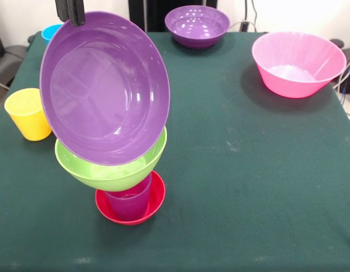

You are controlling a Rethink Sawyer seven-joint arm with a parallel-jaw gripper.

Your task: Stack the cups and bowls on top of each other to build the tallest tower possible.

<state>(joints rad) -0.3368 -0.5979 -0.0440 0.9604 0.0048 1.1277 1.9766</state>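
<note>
4 pieces in the tower: a red bowl (131, 207) at the base, a purple cup (128, 202) seated in it, a lime green bowl (110, 166) resting on the cup, and a large purple bowl (104, 88) tipped steeply on edge above the green one.
Tower position: near the table's (248, 187) front edge, left of centre.
Gripper: the black gripper (70, 12) is seen at the purple bowl's upper rim; the fingers appear clamped on that rim, though the contact is partly hidden.
Main risk: the purple bowl is held almost upright, so if it is released at this tilt it may slide off the green bowl.
Second risk: the green bowl is carried only by a narrow cup, so a sideways push could topple the whole stack.
Unused pieces: a yellow cup (28, 113) at the left edge, a blue cup (50, 32) at the far left corner, 1 more purple bowl (197, 25) at the far edge, a pink bowl (298, 63) near the far right corner.
</note>
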